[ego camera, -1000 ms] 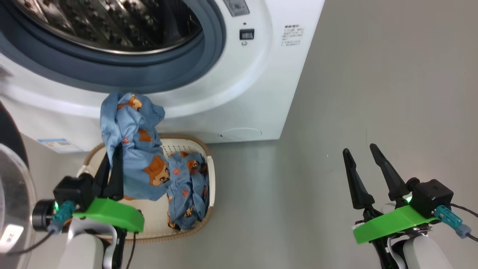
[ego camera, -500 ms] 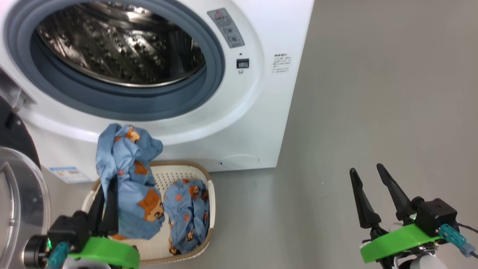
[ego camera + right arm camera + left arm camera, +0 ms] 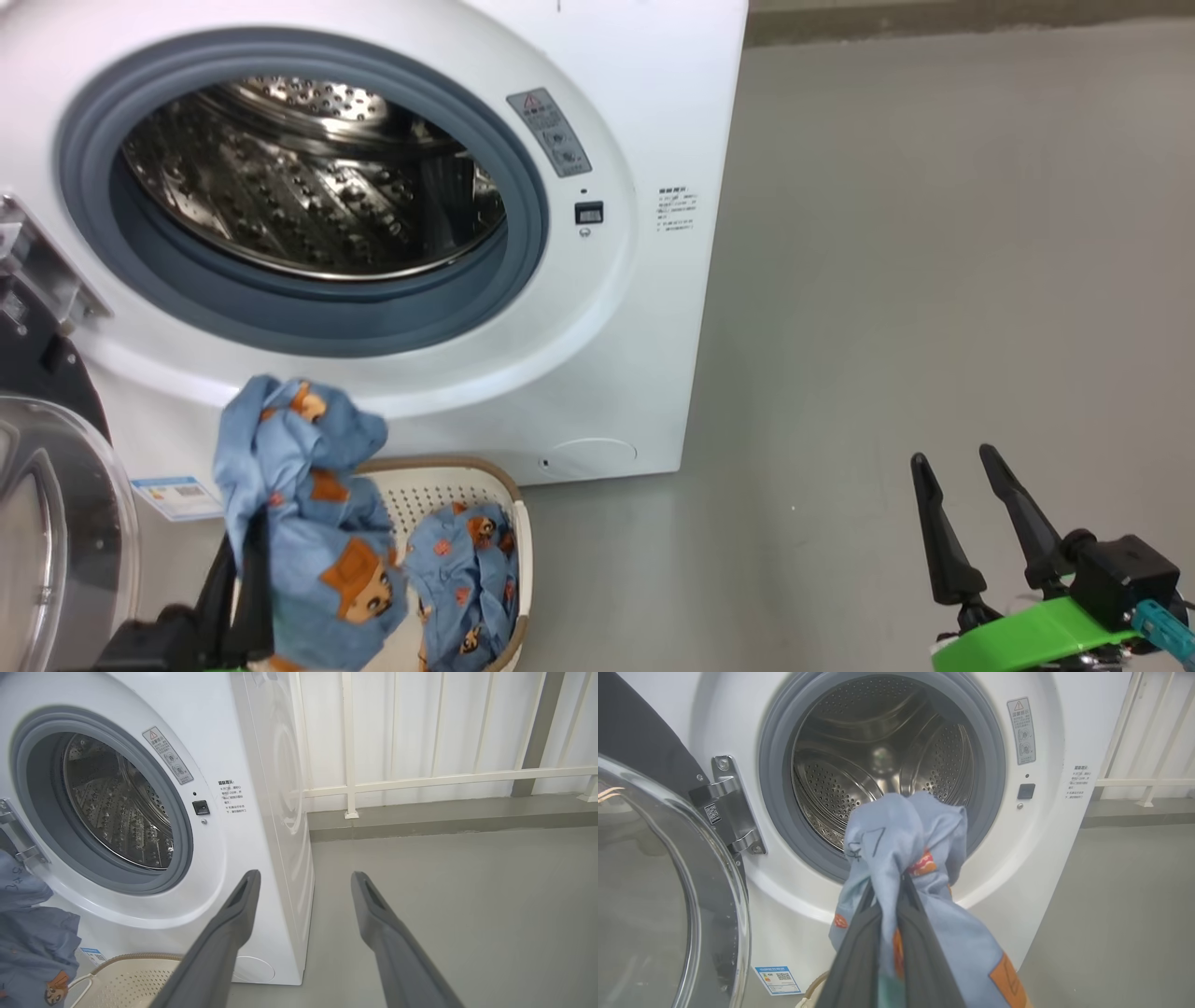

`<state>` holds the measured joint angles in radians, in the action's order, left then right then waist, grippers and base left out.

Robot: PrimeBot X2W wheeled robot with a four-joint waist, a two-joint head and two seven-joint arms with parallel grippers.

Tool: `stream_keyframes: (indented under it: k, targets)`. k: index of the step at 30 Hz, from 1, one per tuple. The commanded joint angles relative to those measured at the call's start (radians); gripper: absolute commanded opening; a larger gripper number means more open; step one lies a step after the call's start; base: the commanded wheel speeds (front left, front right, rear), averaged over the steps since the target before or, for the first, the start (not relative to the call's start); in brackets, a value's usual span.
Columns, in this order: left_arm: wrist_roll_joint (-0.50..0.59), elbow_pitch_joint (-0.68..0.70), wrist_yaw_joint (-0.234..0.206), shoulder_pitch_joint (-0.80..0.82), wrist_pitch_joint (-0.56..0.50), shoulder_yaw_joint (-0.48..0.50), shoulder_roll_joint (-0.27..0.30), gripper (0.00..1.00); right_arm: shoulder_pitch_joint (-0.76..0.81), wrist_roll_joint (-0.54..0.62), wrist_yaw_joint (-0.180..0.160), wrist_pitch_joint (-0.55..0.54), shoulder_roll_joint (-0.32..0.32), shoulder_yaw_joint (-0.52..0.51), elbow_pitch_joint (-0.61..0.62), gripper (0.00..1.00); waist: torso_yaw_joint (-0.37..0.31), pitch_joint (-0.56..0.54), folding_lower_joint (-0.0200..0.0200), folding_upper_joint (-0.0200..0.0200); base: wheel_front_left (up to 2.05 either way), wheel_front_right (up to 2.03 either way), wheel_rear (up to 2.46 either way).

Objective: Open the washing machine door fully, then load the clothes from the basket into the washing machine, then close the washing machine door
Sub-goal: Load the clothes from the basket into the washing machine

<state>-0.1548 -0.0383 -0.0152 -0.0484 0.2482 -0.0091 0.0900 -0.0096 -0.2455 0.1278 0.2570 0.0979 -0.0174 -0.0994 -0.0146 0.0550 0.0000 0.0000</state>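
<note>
Note the washing machine door (image 3: 56, 523) standing open at your left, just beside the left gripper (image 3: 888, 884). That gripper is clenched on one of the clothes (image 3: 299, 523), held over the basket (image 3: 448, 471) below the drum mouth (image 3: 308, 187), with the gripper's long axis roughly level. The right gripper (image 3: 953, 455) stands released over the floor (image 3: 934, 280).

Smooth grey floor (image 3: 934, 280), white railing (image 3: 420, 782), pale wall (image 3: 411, 728)

The clothes (image 3: 299, 523) between the left gripper's (image 3: 887, 884) dark fingers (image 3: 859, 952) are light blue, printed with small orange and brown cartoon figures. Ahead of that gripper the washing machine (image 3: 644, 112) is white, with a grey-blue gasket (image 3: 308, 322) and a shiny dotted steel drum (image 3: 308, 205); below it the basket (image 3: 439, 481) is cream, perforated, brown-rimmed. The right gripper (image 3: 954, 455) has black fingers on a bright green mount (image 3: 1027, 635).
</note>
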Motion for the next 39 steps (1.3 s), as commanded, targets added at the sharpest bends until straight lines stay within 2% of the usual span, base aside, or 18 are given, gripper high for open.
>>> stream_keyframes:
  k: [1, 25, 39]
  targets:
    - [0.003, 0.035, -0.011, 0.007, 0.014, 0.041, 0.015, 0.0, -0.002, 0.011, 0.003, 0.005, 0.011, 0.018, 0.031, 1.0, -0.003, -0.013, 0.0, 0.0, 0.0, 0.0, 0.0]
    - [-0.002, 0.044, -0.009, -0.048, 0.014, 0.062, -0.005, 0.0, 0.019, 0.011, 0.003, 0.005, 0.017, 0.022, 0.034, 1.0, -0.004, -0.025, 0.0, 0.0, 0.0, 0.0, 0.0]
    - [-0.01, 0.011, 0.004, 0.08, 0.014, 0.061, -0.02, 0.0, -0.012, -0.001, 0.003, 0.005, 0.023, 0.029, 0.039, 1.0, -0.02, 0.097, 0.0, 0.0, 0.0, 0.0, 0.0]
